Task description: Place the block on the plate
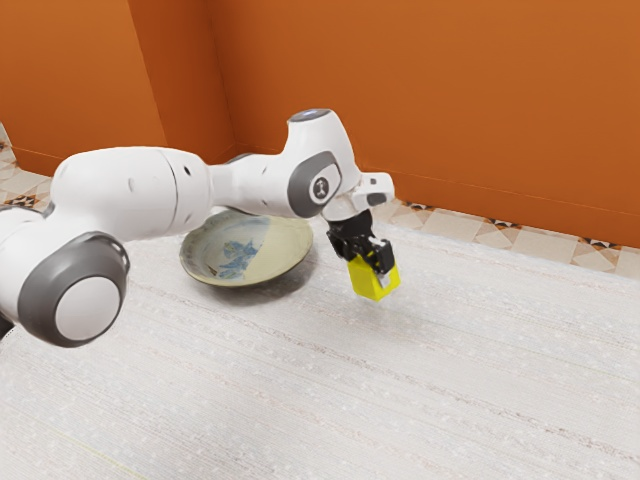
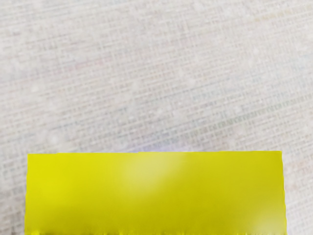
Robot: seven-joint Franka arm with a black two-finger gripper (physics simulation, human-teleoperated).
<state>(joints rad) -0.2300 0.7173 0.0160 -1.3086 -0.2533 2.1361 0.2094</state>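
Observation:
My black gripper (image 1: 368, 262) is shut on the yellow block (image 1: 371, 284), one finger crossing the block's near side in the exterior view. The block sits slightly tilted in the grip; its lower edge is clear of the table. Beyond the hand, toward the exterior view's left, lies the round plate (image 1: 290, 257), cream with a blue pattern inside; my arm covers part of its far rim. In the wrist view, the yellow block (image 2: 155, 193) spans much of the lower edge, over the pale table surface.
The whitish, streaked table (image 1: 480, 370) extends around the plate and block. Behind it run a patterned tile strip (image 1: 540, 241) and an orange wall (image 1: 450, 90). My arm's links reach over the plate's far side.

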